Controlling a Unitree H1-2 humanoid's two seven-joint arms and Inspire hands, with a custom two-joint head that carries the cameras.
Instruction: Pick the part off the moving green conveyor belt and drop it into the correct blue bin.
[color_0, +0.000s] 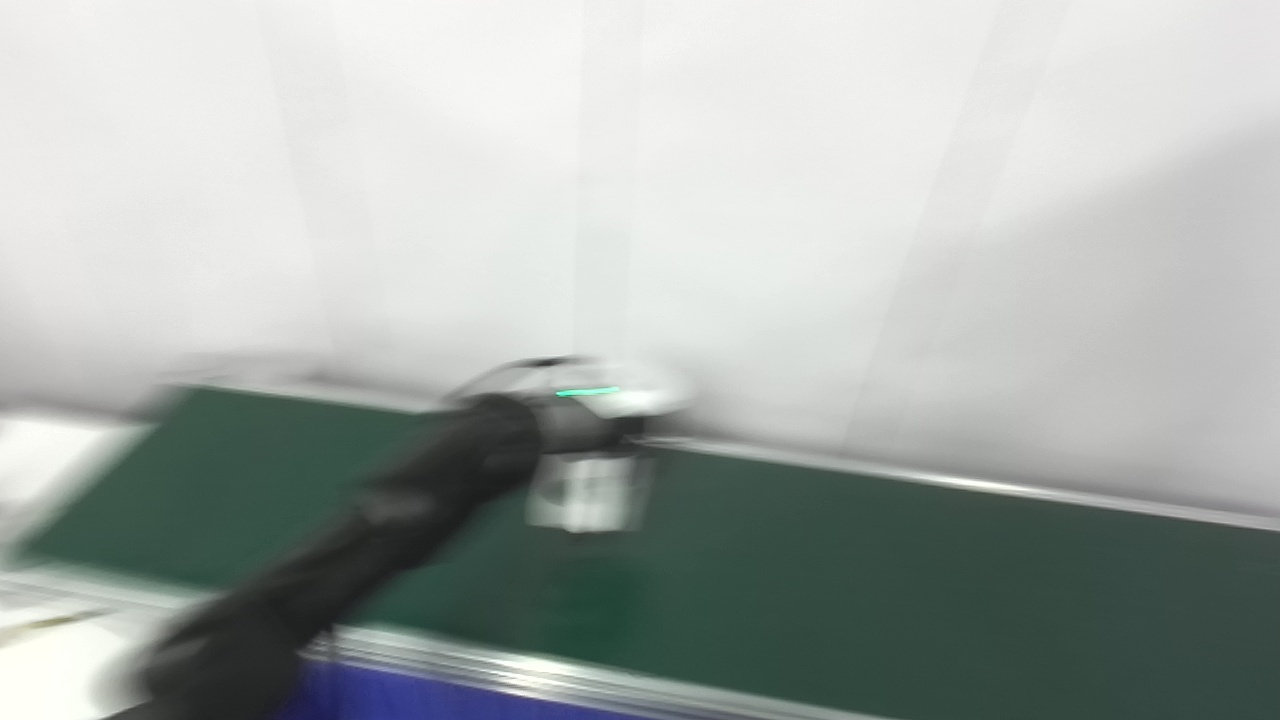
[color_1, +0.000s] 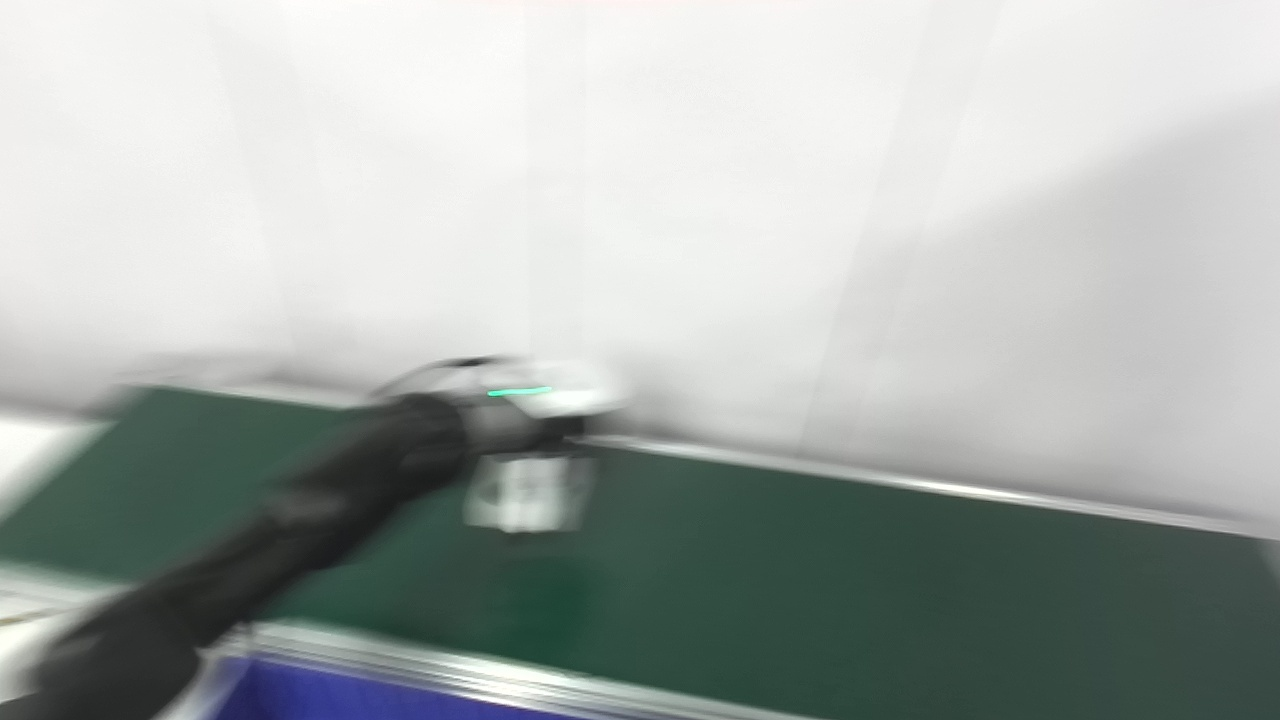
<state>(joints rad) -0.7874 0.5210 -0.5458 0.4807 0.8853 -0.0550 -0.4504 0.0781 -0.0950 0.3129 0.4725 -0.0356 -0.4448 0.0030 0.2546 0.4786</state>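
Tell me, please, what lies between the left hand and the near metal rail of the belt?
Only bare green belt lies between the left hand and the near rail; both views, though blurred, show it.

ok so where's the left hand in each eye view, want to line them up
Left eye view: the left hand sits just left of centre, over the green belt by its far rail, blurred.
Right eye view: the same hand shows further left, again by the far rail.
Shared landmark: the small green light on the wrist, above the fingers in both.
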